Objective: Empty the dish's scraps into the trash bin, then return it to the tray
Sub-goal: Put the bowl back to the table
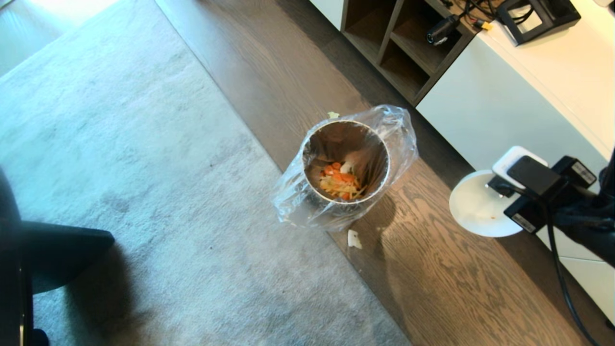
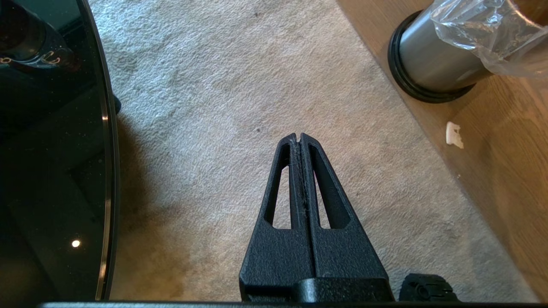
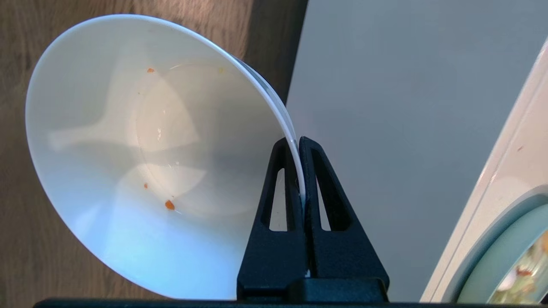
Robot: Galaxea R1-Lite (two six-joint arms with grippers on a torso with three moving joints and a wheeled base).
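Note:
The trash bin [image 1: 346, 163] stands on the wood floor with a clear bag over its rim; its steel wall also shows in the left wrist view [image 2: 432, 55]. Orange and yellow scraps [image 1: 340, 182] lie at its bottom. To its right, my right gripper [image 1: 497, 185] holds the white dish [image 1: 475, 206] above the floor, tipped on its side. The right gripper [image 3: 297, 143] is shut on the dish [image 3: 141, 149] rim, and a few orange specks [image 3: 170, 205] cling inside. My left gripper [image 2: 299, 139] hangs shut and empty over the carpet. The tray is out of view.
A white cabinet [image 1: 499, 110] with open shelves [image 1: 399, 43] runs along the right. A white scrap [image 1: 354, 239] lies on the floor in front of the bin. A dark glass tabletop [image 2: 51, 149] is beside the left gripper. A pale green plate [image 3: 509, 256] sits on the cabinet top.

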